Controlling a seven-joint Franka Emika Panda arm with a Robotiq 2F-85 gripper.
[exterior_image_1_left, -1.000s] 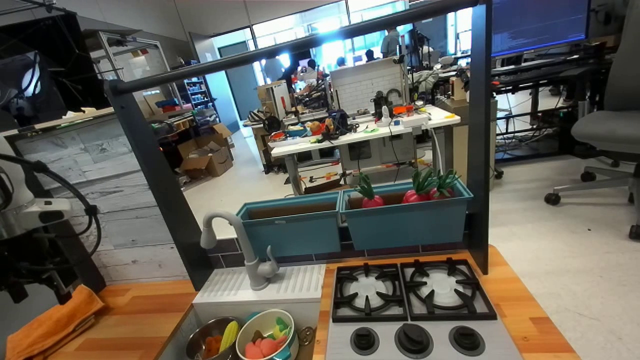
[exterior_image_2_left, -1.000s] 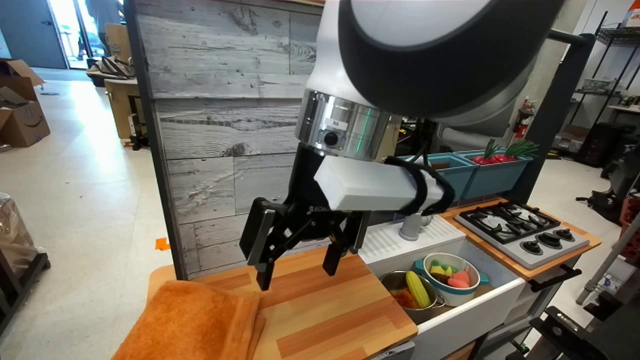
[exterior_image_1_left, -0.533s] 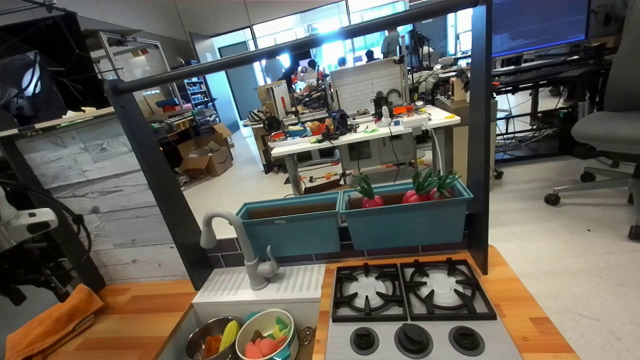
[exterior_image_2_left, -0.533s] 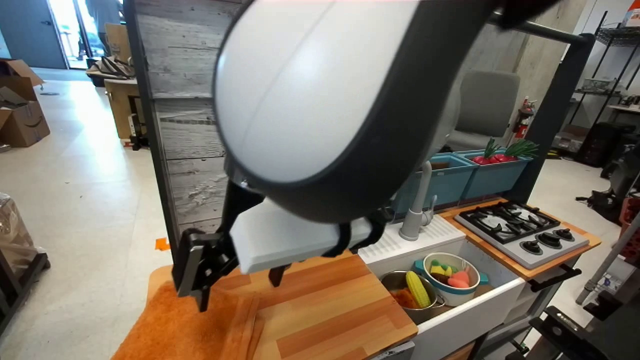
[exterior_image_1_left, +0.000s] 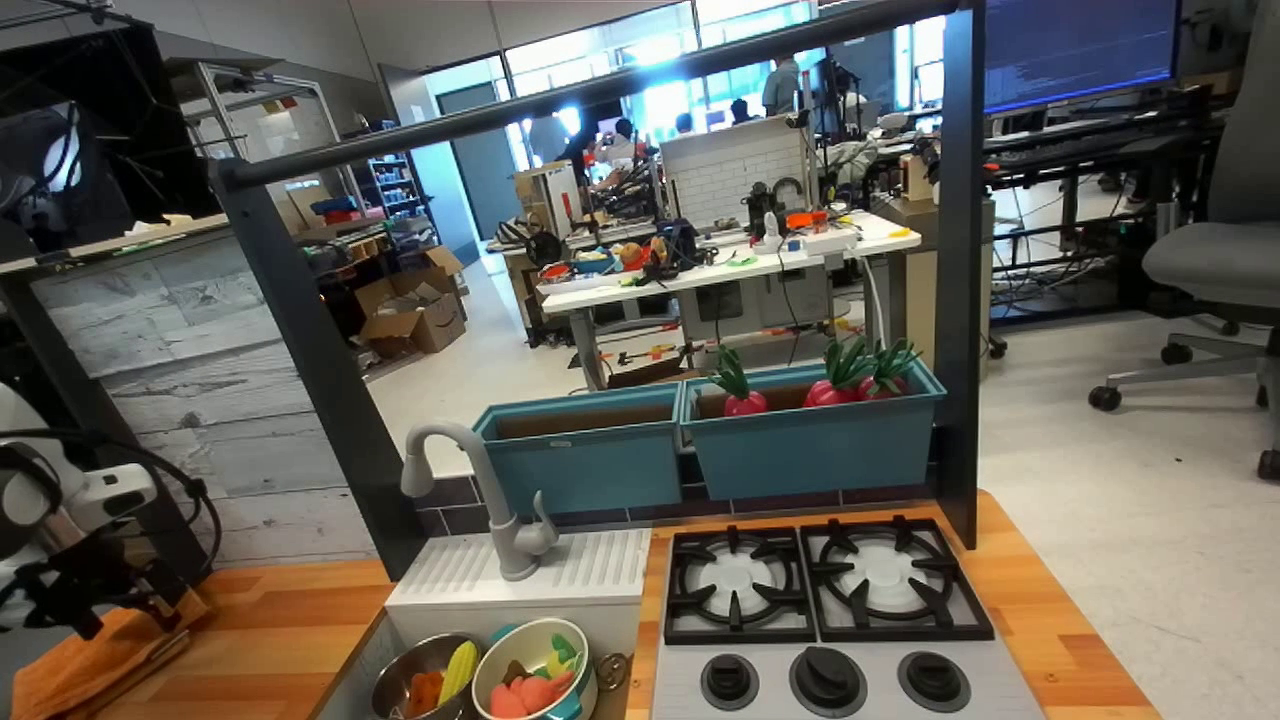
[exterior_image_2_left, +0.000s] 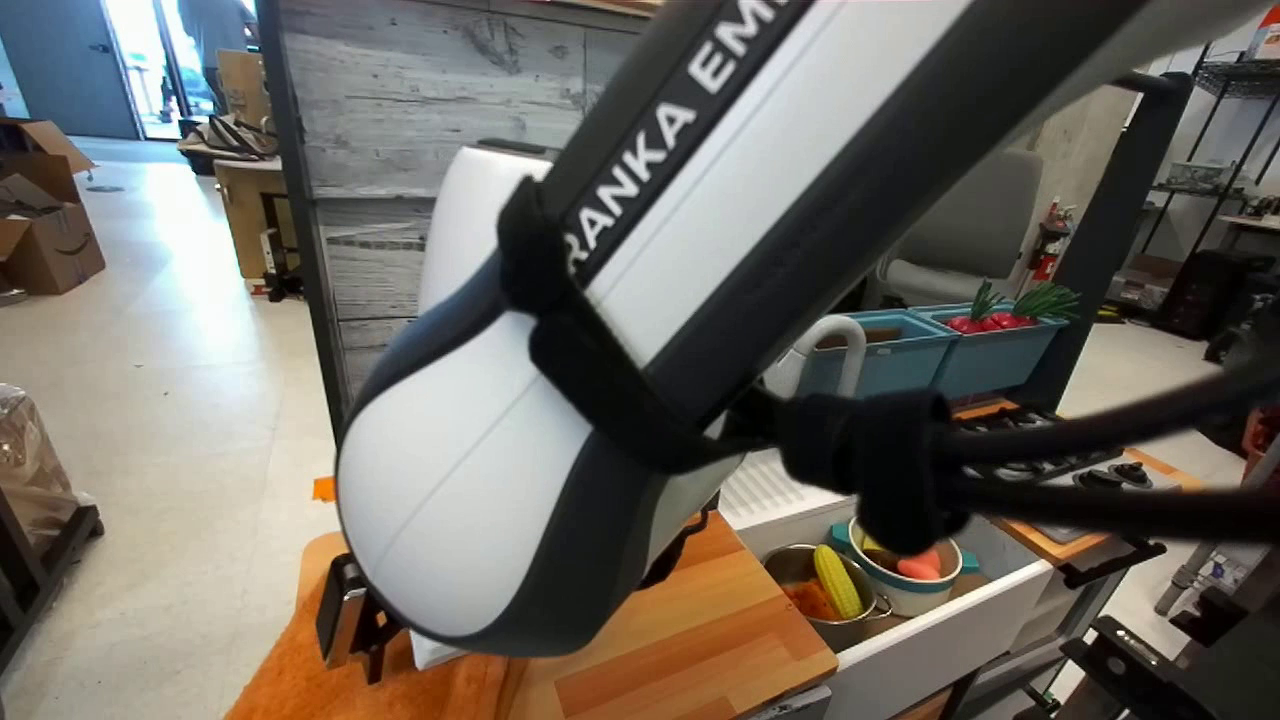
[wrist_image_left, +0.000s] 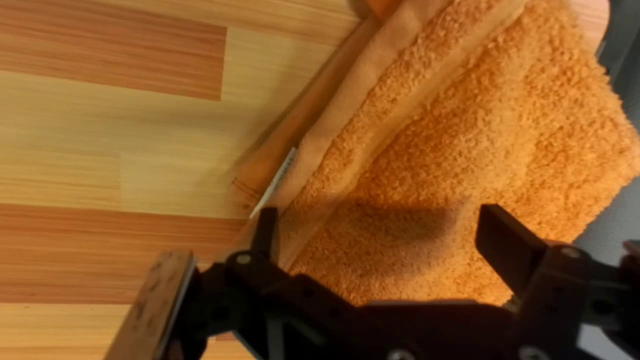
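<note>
Holding its fingers wide apart, the gripper (wrist_image_left: 377, 220) has the orange towel (wrist_image_left: 465, 150) beneath them, contact undetermined; the wooden countertop (wrist_image_left: 110, 135) extends beyond one fingertip.

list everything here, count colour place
counter: 2 sections, brown, foreground
towel: 1, orange, on counter
sink: 1, white, between counter sections
faucet: 1, grey, behind sink
steel pot: 1, silver, in sink
corn: 1, yellow, in steel pot
white pot: 1, white and teal, in sink
other food: uncounted, mixed colours, in pots
stove: 1, grey and black, beside sink
planters: 2, teal, behind sink and stove
radishes: 3, red, in one planter
chair: 1+, grey, background
clutter: uncounted, mixed colours, background
arm: 1, white and black, over counter
tool: 1, black, open over towel
</note>
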